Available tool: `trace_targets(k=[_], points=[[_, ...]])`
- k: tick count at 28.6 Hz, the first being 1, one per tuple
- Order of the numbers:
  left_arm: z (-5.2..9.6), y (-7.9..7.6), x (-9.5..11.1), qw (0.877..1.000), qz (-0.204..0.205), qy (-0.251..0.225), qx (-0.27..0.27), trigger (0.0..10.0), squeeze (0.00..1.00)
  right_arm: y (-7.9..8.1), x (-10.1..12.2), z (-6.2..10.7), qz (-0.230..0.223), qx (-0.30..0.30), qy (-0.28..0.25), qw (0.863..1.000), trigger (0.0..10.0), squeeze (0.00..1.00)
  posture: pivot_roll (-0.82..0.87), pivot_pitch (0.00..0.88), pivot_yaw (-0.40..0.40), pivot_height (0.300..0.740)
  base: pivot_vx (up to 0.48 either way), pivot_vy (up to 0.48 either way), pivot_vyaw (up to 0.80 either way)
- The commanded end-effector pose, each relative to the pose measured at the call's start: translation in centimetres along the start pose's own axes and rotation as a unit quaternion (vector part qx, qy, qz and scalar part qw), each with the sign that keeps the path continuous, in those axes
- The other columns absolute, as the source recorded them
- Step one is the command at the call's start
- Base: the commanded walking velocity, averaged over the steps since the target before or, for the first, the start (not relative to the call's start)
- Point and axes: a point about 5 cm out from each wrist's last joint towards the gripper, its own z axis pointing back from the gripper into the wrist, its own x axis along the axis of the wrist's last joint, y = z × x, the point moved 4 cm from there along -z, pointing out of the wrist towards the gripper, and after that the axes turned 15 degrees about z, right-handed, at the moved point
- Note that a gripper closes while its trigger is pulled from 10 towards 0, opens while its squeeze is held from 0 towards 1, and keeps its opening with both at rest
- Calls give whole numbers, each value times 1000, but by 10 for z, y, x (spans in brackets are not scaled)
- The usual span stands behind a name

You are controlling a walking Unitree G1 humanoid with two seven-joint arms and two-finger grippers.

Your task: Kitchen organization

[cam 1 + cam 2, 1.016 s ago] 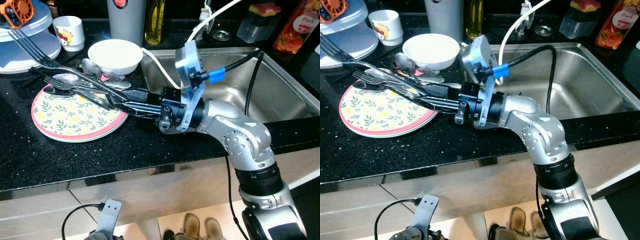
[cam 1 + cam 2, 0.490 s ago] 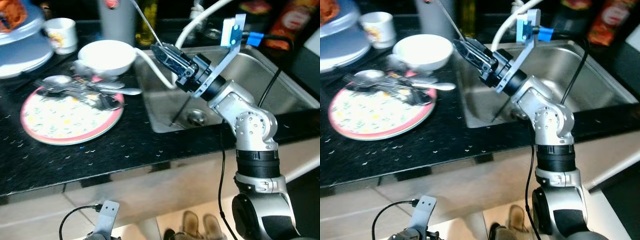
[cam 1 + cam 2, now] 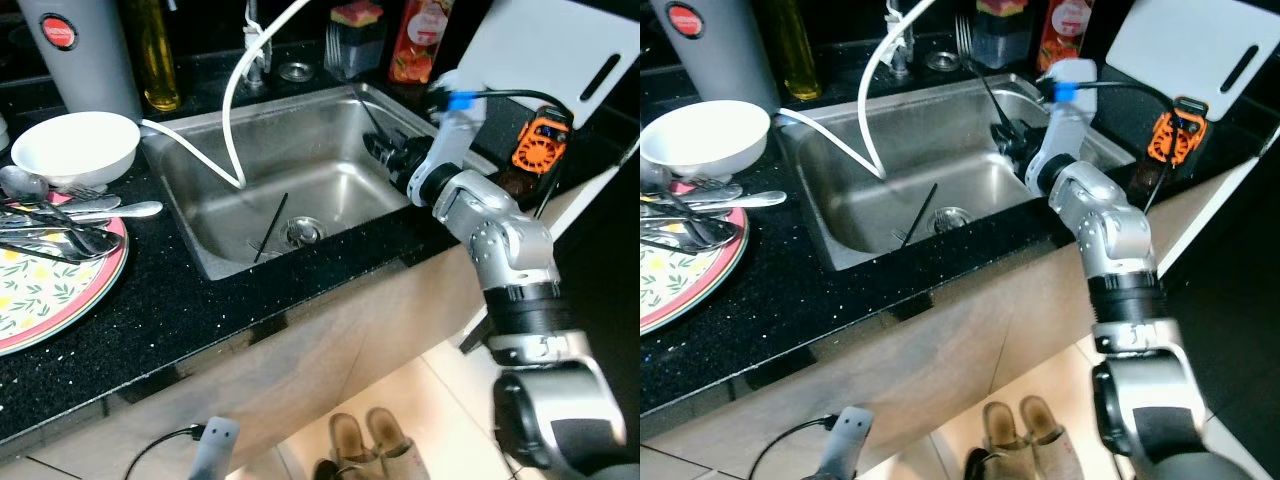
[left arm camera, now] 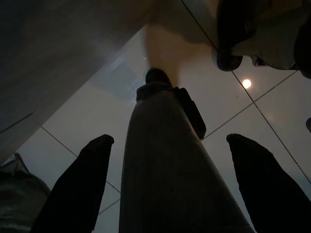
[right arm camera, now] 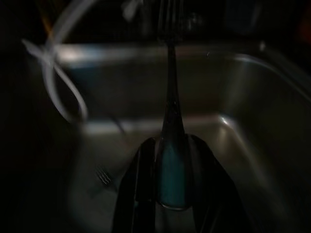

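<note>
My right gripper (image 3: 1003,136) hangs over the right side of the steel sink (image 3: 330,130), shut on a metal fork (image 3: 984,78) whose tines point up and away toward the back counter. In the right wrist view the fork's handle (image 5: 170,165) sits clamped between the two fingers. A dark utensil (image 3: 270,226) lies on the sink floor beside the drain (image 3: 303,231). At the left, a floral plate (image 3: 45,300) with a pink rim carries several spoons and forks (image 3: 65,215). My left gripper (image 4: 170,141) hangs open, low over the floor tiles.
A white bowl (image 3: 70,148), grey canister (image 3: 80,55) and oil bottle (image 3: 160,60) stand behind the plate. A white hose (image 3: 235,110) loops into the sink. A sponge holder (image 3: 355,35), red bottle (image 3: 420,40), white cutting board (image 3: 550,50) and orange tool (image 3: 535,145) are at the right.
My right gripper lifted one fork off the plate's cutlery pile and carried it rightward over the sink. The camera turned right, so the plate now sits at the left edge.
</note>
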Motion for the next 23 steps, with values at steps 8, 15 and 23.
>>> trace_targets(k=[8, 15, 23], points=[[-1, 0, -44, 998, 12, 69, 2, 10000, 0, 22, -16, -16, 85, 29, 57, 994, 10000, 0, 34, 158, -62, 740, 0, 0, 0], [-1, 1, -56, 997, 16, 81, 3, 10000, 0, 29, -27, -28, 135, 32, 102, 985, 10000, 0, 44, 202, -73, 740, 0, 0, 0], [-1, 1, -65, 996, 26, 88, 3, 10000, 0, 16, -27, -37, 212, 2, 147, 966, 10000, 0, 56, 237, -84, 740, 0, 0, 0]])
